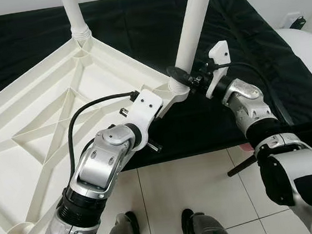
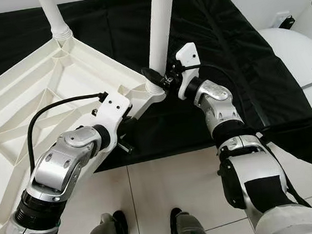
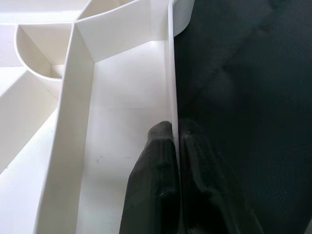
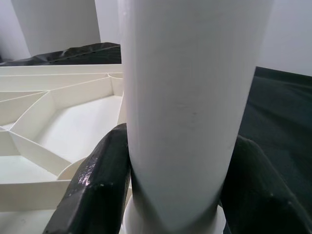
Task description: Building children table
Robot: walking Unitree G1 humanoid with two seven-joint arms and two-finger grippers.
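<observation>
R gripper (image 4: pixel 170 195) jaws clamp the leg (image 1: pixel 194 29) low, nr socket; L gripper (image 3: pixel 173 161) jaws pinch tabletop (image 1: pixel 39 123) rim. Plastic looks stiff, light, slick — grip leg base.

silver jointed arms, white wrist brackets, looping black cables; left gripper (image 3: pixel 175 146) and right gripper (image 4: pixel 175 161) have black fingers.

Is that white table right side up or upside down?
Upside down: the tabletop shows its ribbed underside, with the legs pointing upward.
</observation>
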